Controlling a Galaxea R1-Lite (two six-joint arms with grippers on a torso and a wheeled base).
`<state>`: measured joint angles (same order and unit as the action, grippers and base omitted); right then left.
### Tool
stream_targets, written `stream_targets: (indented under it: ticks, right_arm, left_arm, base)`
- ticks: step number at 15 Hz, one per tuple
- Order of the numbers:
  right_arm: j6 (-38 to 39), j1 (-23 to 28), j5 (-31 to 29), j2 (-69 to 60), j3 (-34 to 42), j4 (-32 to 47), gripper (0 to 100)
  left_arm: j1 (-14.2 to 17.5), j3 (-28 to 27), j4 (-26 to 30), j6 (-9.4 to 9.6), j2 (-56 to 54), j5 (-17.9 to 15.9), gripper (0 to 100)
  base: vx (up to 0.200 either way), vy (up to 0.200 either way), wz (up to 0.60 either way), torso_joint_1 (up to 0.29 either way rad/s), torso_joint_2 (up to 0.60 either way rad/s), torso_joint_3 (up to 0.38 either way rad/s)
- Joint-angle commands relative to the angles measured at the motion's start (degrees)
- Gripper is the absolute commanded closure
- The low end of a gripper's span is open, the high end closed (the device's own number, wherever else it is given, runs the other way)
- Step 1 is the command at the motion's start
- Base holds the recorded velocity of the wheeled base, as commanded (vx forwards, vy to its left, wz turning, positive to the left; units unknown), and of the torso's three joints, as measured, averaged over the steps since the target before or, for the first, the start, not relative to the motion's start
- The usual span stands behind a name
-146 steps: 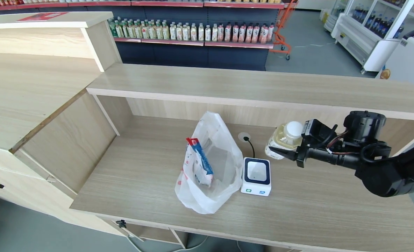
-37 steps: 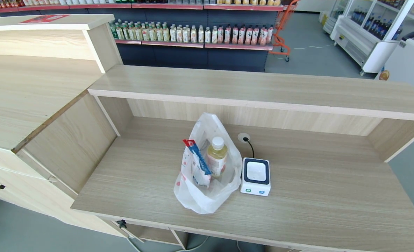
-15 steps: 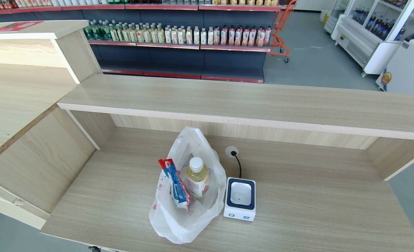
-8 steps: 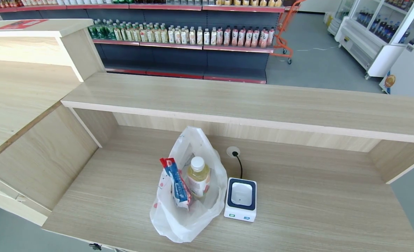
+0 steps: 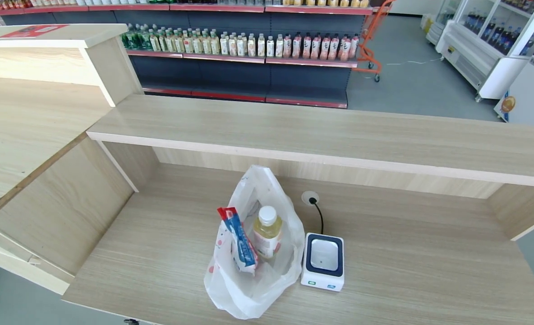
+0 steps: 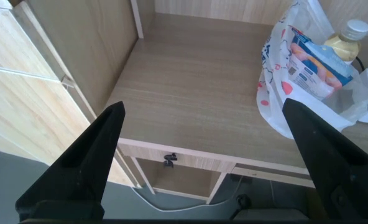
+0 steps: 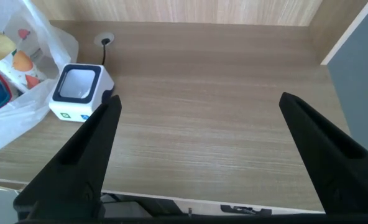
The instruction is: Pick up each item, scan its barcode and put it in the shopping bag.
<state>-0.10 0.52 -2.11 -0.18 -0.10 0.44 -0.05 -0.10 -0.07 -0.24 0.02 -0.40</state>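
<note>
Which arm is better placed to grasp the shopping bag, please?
Probably the left: the scanner lies between the shopping bag and the open right gripper, while the open left gripper faces the bag unobstructed.

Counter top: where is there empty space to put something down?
The counter is bare from the scanner to the right wall, and from the shopping bag to the left wall. The middle is crowded: bag and scanner side by side, cable behind.
</note>
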Motion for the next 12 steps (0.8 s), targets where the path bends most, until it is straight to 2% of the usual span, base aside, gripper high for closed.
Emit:
stream_targets:
  ticks: [1,9,10,12]
  right_arm:
    - [0.0,-0.1,0.0,0.2,0.0,0.0,0]
    - [-0.2,-0.1,0.0,0.2,0.0,0.0,0]
    - [-0.3,-0.1,0.0,0.2,0.0,0.0,100]
    - [0.5,-0.1,-0.1,0.2,0.0,0.0,100]
  left_arm:
    - [0.0,0.0,0.0,-0.02,0.0,0.0,0]
    - [0.0,0.0,0.0,-0.02,0.0,0.0,0]
    - [0.0,0.0,0.0,-0.02,0.0,0.1,0]
    - [0.0,0.0,0.0,-0.02,0.0,0.0,0]
  base:
    - [0.000,0.000,0.00,0.000,0.00,0.000]
    - [0.000,0.000,0.00,0.000,0.00,0.000]
    - [0.000,0.000,0.00,0.000,0.00,0.000]
    - [0.000,0.000,0.00,0.000,0.00,0.000]
